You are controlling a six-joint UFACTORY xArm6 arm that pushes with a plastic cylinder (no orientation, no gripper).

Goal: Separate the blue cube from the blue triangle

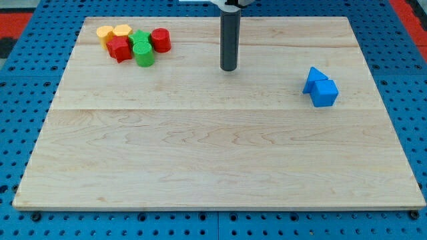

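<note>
The blue cube (326,93) sits at the view's right on the wooden board (213,153). The blue triangle (313,78) touches it on its upper left side. My tip (229,68) rests on the board near the top centre, well to the left of both blue blocks and apart from them.
A cluster of blocks lies at the view's top left: a yellow block (105,32), another yellow block (122,31), a red block (120,49), a red cylinder (161,40), a green block (139,37) and a green cylinder (144,55). A blue pegboard (20,100) surrounds the board.
</note>
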